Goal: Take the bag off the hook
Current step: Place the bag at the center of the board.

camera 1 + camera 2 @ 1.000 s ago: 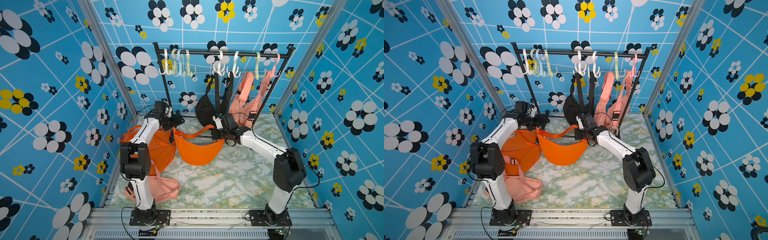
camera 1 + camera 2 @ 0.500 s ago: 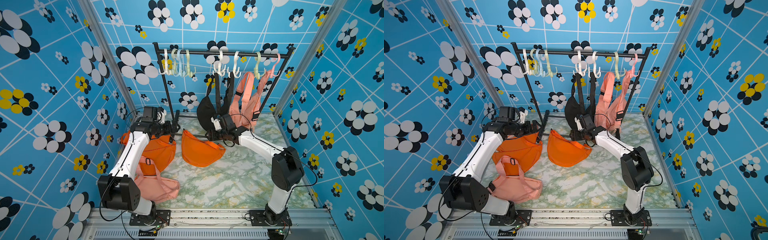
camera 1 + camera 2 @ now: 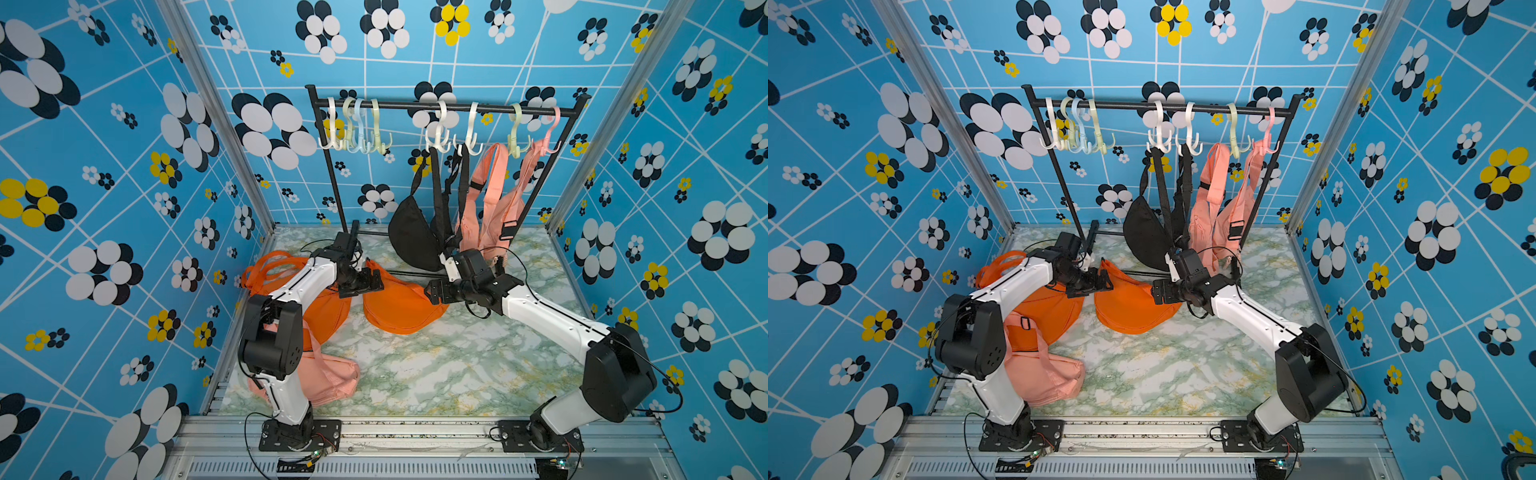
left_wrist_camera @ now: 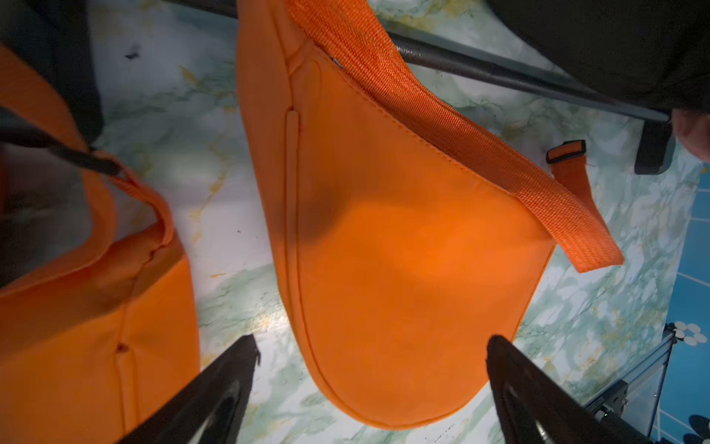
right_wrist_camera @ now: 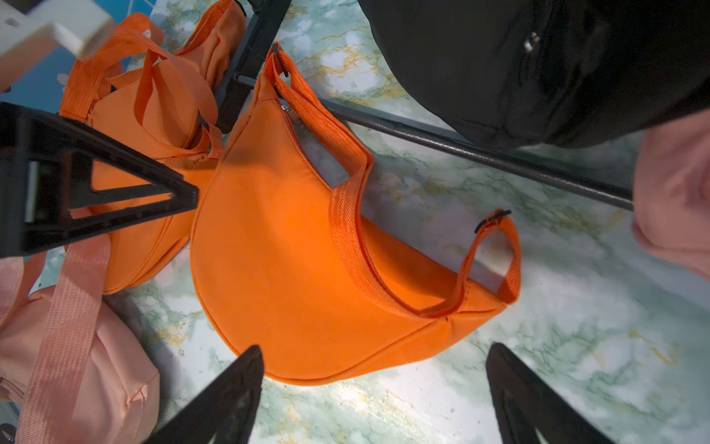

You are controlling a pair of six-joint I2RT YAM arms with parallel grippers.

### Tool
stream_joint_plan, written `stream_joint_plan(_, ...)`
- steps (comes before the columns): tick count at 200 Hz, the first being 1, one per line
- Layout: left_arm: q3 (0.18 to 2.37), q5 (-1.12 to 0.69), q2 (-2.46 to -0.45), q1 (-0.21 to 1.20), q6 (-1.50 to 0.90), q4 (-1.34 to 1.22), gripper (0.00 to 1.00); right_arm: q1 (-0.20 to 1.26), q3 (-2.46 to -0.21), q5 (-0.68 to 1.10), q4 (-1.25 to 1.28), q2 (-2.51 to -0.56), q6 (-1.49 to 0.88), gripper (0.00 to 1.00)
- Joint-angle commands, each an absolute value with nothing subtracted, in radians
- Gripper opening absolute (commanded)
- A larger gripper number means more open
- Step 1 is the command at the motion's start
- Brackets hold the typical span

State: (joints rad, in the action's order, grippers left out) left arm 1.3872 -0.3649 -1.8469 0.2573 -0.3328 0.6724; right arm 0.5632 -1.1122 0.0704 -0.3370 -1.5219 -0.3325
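orange bag (image 3: 399,307) lies flat on the marble table (image 3: 457,374).

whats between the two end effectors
The orange crescent bag, flat on the table, lies between the left end effector and right end effector; both top views show it.

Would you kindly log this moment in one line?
left end effector: open | right end effector: open | orange crescent fabric bag: lying on marbled tabletop
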Motion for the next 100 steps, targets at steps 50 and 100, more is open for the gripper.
stream_joint_plan(50, 1.445, -0.363, -1.971, 0.267, -0.457, 0.559, 0.45, 0.563, -1.076, 0.0, -0.344, -1.473, -0.364, 0.93)
stream_joint_plan(100, 1.426, -0.36, -1.855, 0.244, -0.475, 0.609, 0.0, 0.563, -1.083, 0.021, -0.319, -1.488, -0.386, 0.93)
